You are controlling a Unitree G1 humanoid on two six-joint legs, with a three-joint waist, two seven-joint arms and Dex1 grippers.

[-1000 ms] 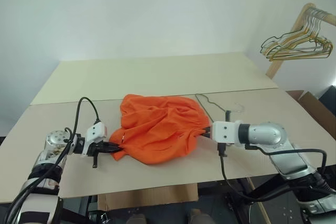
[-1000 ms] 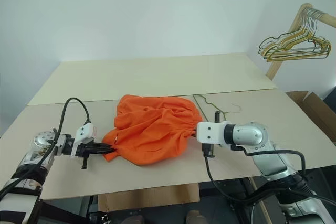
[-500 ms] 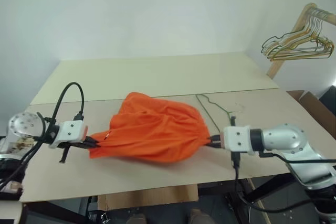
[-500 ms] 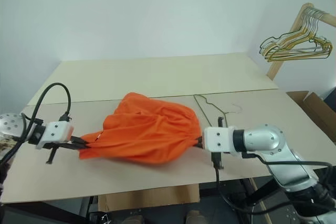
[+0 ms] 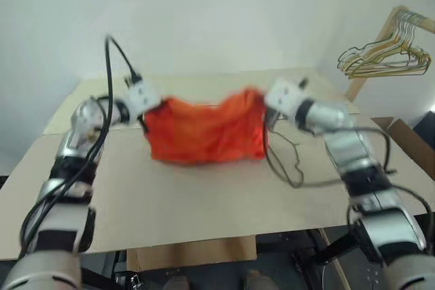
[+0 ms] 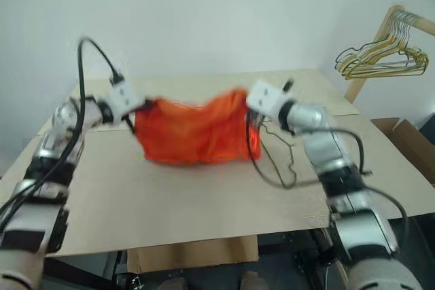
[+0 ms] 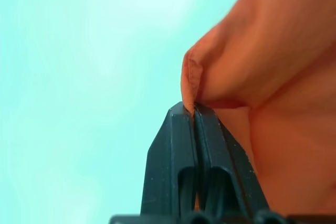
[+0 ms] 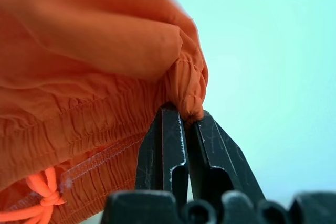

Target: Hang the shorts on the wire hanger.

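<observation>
The orange shorts (image 5: 204,132) hang spread like a curtain above the table, stretched between my two grippers. My left gripper (image 5: 159,104) is shut on the shorts' upper left corner; in the left wrist view a fold of fabric (image 7: 210,72) is pinched at the tips (image 7: 191,109). My right gripper (image 5: 262,98) is shut on the upper right corner, clamping the gathered waistband (image 8: 184,85) at its tips (image 8: 191,116), with an orange drawstring (image 8: 44,198) dangling below. The thin wire hanger (image 5: 291,145) lies on the table under my right arm, partly hidden.
The beige table (image 5: 170,195) runs from the front edge to the back wall. A loop of black cable (image 5: 285,173) sags from my right arm over the hanger. A wooden rail with clustered gold and dark hangers (image 5: 387,58) stands at the far right, above a cardboard box (image 5: 408,137).
Both grippers rose and moved toward the back of the table, lifting the shorts off the surface. The bunched shorts now hang spread flat between them.
</observation>
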